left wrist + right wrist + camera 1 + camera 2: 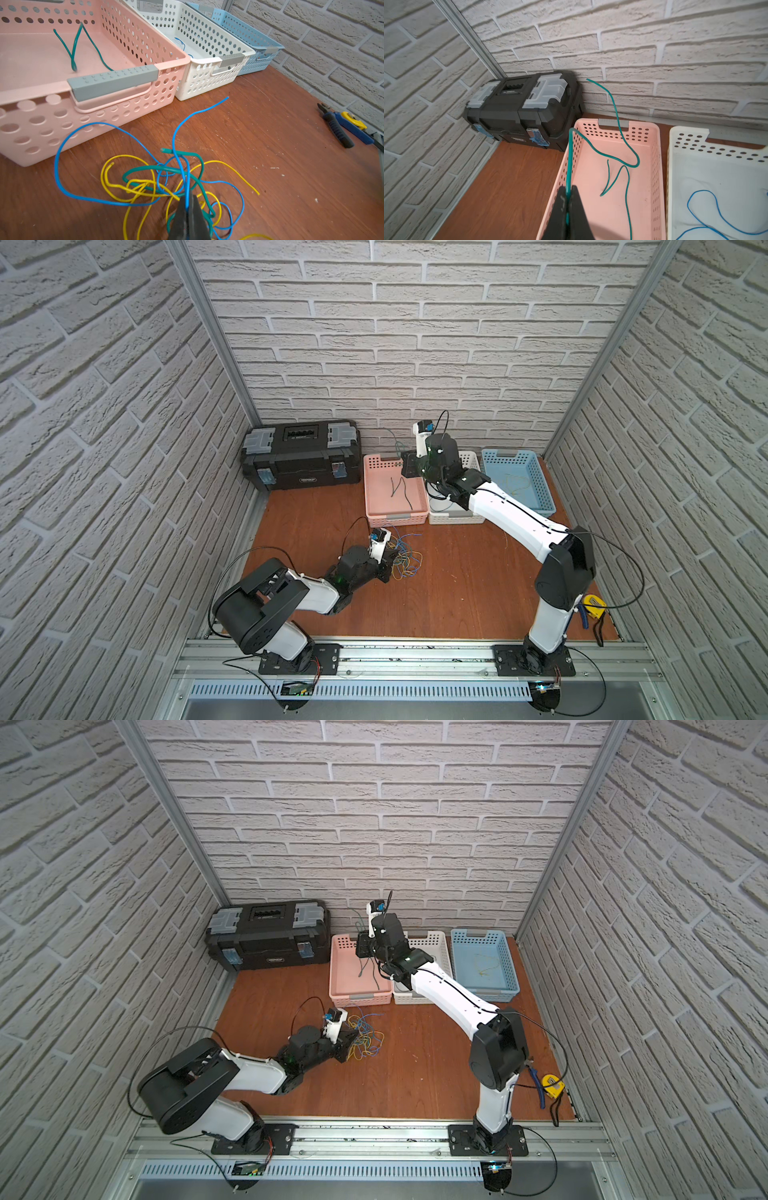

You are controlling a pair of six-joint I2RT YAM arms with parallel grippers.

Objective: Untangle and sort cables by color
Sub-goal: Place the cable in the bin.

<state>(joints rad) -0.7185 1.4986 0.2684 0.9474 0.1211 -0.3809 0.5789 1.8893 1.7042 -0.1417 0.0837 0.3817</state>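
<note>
A tangle of yellow, blue and green cables (pixel 405 560) (pixel 145 185) lies on the wooden table in front of the pink basket (pixel 374 457). My left gripper (pixel 188 204) (pixel 390 556) is low at the tangle's left edge, shut on a blue cable (pixel 176 133) that rises out of the knot. My right gripper (pixel 568 193) (pixel 405 466) hovers over the pink basket (pixel 654 166), shut on a green cable (pixel 569 162) that loops upward. Another green cable (pixel 628 187) lies inside that basket. The white basket (pixel 716 166) holds a blue cable (pixel 708 209), and the blue basket (pixel 540 489) a yellow one (pixel 517 485).
The three baskets stand side by side against the back wall. A black toolbox (pixel 301 460) sits in the back left corner. Pliers (pixel 336 128) and a yellow tape measure (pixel 592 605) lie by the right wall.
</note>
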